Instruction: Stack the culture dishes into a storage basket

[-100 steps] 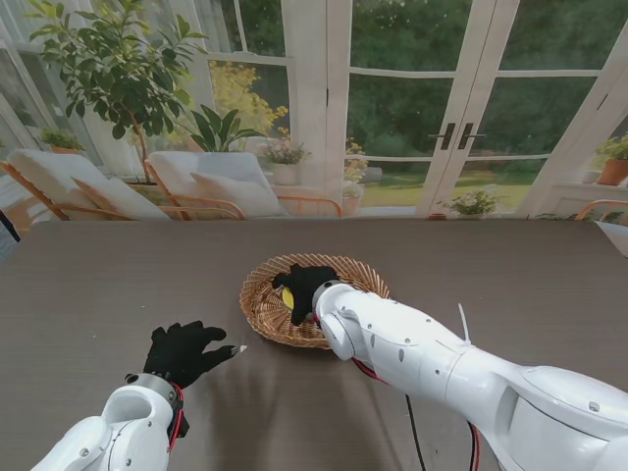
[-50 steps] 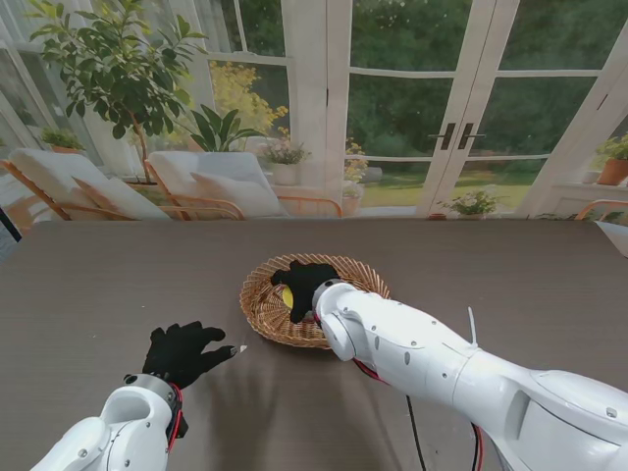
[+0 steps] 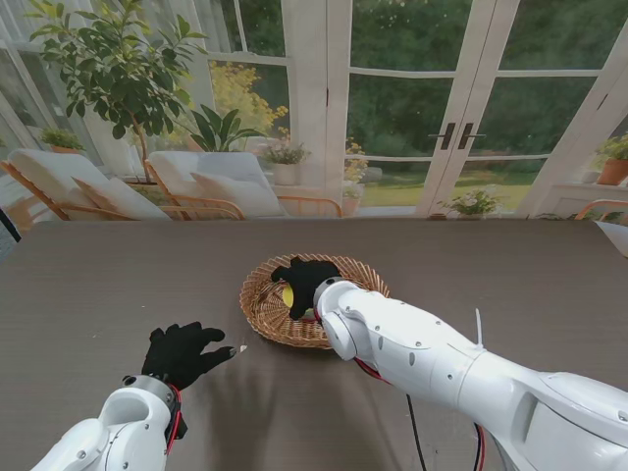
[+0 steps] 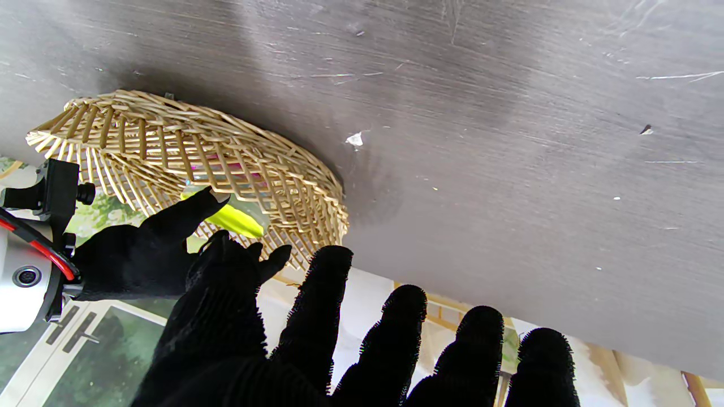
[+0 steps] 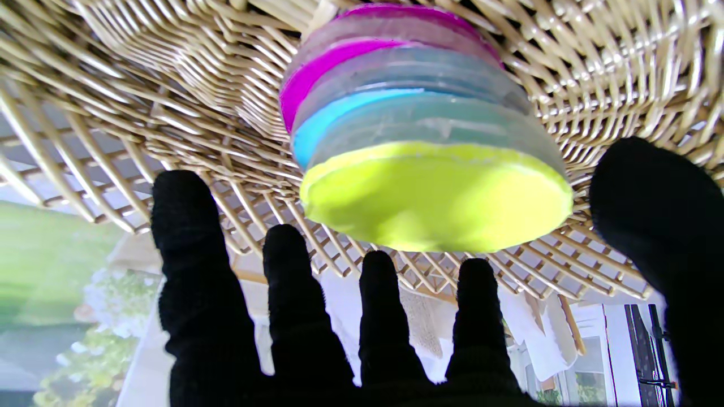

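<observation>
Stand view: the right hand (image 3: pixel 306 280) hovers over the wicker basket (image 3: pixel 263 304), yellow dish (image 3: pixel 287 296) by its fingers; the left hand (image 3: pixel 180 352) is splayed above the table (image 3: pixel 98 285). Left wrist: fingers (image 4: pixel 325 299) wide, empty, basket beyond them. Right wrist: fingers (image 5: pixel 283 271) spread, clear of the dish stack (image 5: pixel 418 141) between thumb and fingers.

Magenta, blue, yellow dishes (image 5: pixel 430 141) stacked inside wicker basket (image 3: pixel 263 300).

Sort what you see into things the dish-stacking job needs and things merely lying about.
Job:
wicker basket
stack of culture dishes, yellow on top
right hand, open over the stack

Lying about:
left hand, idle above the table
white scrap
</observation>
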